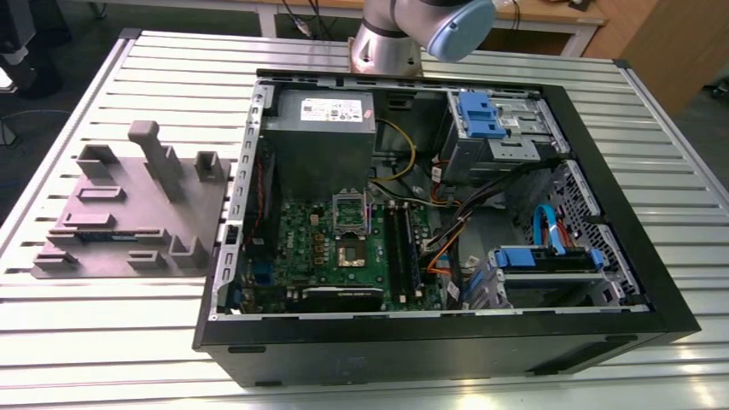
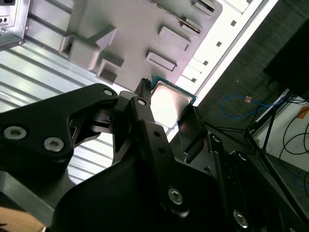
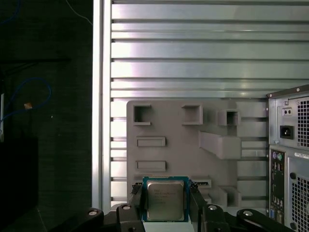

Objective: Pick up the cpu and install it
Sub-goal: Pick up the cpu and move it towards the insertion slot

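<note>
Both edges of the cpu [image 3: 165, 198] sit pinched between the narrow-set jaws of the gripper [image 3: 166, 207], grey tray [image 3: 174, 121] beyond them; keeping it level, squeeze gentle, seems wisest.

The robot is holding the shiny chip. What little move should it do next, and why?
Probably carry it sideways toward the open computer case. The jaws grip the cpu by its edges above the grey tray, and the motherboard socket looks empty.

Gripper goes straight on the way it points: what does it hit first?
Likely the grey fixture tray, near its edge; the held cpu would touch first. Depth unclear.
</note>
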Available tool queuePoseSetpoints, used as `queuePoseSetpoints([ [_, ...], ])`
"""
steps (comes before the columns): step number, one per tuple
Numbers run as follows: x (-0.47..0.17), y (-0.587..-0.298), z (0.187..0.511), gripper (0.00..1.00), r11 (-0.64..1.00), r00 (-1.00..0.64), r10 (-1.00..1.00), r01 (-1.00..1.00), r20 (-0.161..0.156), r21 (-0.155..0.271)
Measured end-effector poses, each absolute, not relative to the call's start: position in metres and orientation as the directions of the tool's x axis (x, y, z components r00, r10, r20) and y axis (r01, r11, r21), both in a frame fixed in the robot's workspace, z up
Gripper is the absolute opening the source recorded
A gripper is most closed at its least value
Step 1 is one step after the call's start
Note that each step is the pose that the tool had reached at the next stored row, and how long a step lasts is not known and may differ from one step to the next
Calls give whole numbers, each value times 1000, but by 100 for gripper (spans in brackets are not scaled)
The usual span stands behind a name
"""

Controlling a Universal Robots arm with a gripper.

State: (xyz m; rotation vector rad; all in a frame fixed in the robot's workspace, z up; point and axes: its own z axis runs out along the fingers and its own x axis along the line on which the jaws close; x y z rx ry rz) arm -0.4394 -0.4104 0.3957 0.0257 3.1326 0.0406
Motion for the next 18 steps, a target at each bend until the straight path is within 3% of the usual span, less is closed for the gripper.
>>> queuePoseSetpoints([
  [18, -435, -410, 396, 47, 1000, -1000, 17, 16, -8, 26],
])
